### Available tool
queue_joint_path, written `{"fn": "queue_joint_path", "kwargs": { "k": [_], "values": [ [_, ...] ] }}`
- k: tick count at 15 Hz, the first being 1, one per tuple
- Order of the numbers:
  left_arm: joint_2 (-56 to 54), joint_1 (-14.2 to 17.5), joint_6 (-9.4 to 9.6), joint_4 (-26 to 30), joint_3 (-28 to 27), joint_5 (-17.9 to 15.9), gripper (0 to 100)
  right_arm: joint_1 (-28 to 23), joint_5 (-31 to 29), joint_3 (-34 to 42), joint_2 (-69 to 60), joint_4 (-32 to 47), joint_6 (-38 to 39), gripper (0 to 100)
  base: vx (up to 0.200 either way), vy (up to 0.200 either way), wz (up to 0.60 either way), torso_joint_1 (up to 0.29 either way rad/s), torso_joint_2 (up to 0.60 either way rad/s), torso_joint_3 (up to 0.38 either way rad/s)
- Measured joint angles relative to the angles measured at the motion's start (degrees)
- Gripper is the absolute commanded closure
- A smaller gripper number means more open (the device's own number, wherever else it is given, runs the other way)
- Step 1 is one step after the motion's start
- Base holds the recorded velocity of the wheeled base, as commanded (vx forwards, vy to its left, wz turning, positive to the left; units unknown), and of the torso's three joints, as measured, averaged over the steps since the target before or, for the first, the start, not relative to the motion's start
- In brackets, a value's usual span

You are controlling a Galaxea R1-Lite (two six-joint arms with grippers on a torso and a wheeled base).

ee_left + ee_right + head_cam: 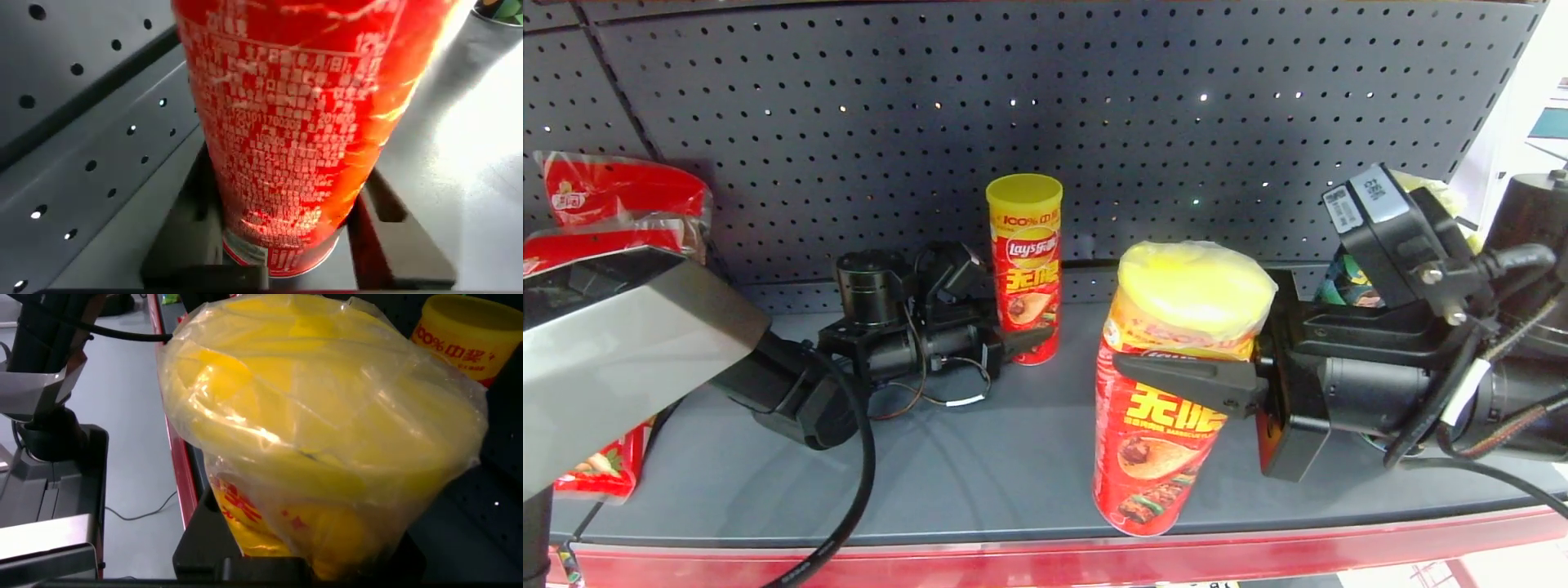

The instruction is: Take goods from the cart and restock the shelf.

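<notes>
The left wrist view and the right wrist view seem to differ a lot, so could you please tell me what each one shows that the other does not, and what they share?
Only the left wrist view: the back can's red printed side, held low in the left gripper. Only the right wrist view: the wrapped can's yellow lid under clear plastic, the shelf's red edge, the floor and a cable. Both share the back can; the right wrist view catches its yellow top.
</notes>
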Motion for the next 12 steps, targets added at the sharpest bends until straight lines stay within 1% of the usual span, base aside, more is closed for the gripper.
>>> {"fn": "queue_joint_path", "kwargs": {
  "k": [3, 5, 6, 10, 12],
  "values": [
    [-1.5, -0.1, 0.02, 0.0, 1.2, 0.0, 100, 0.0, 0.0, -0.1, 0.1, 0.0, 0.0, 100, 0.0, 0.0, 0.0, 0.0, 0.0, 0.0],
    [-3.8, -0.6, 0.0, 0.0, 4.7, 0.0, 100, 0.0, 0.0, -0.3, 0.4, -0.3, 0.0, 100, 0.0, 0.0, 0.0, 0.0, 0.0, 0.0],
    [-5.6, -1.2, 0.0, 0.0, 7.0, 0.1, 100, -0.1, 0.0, -0.6, 0.7, -0.8, 0.3, 100, 0.0, 0.0, 0.0, 0.0, 0.0, 0.0],
    [-15.1, -5.4, -0.28, 0.3, 19.0, 1.4, 100, -1.1, -0.5, -1.4, 1.9, -1.6, 1.0, 100, 0.0, 0.0, 0.0, 0.0, 0.0, 0.0],
    [-19.1, -6.4, -0.74, 0.3, 24.1, 1.8, 100, -1.3, -0.6, -1.6, 2.1, -1.5, 1.0, 100, 0.0, 0.0, 0.0, 0.0, 0.0, 0.0]
  ]
}}
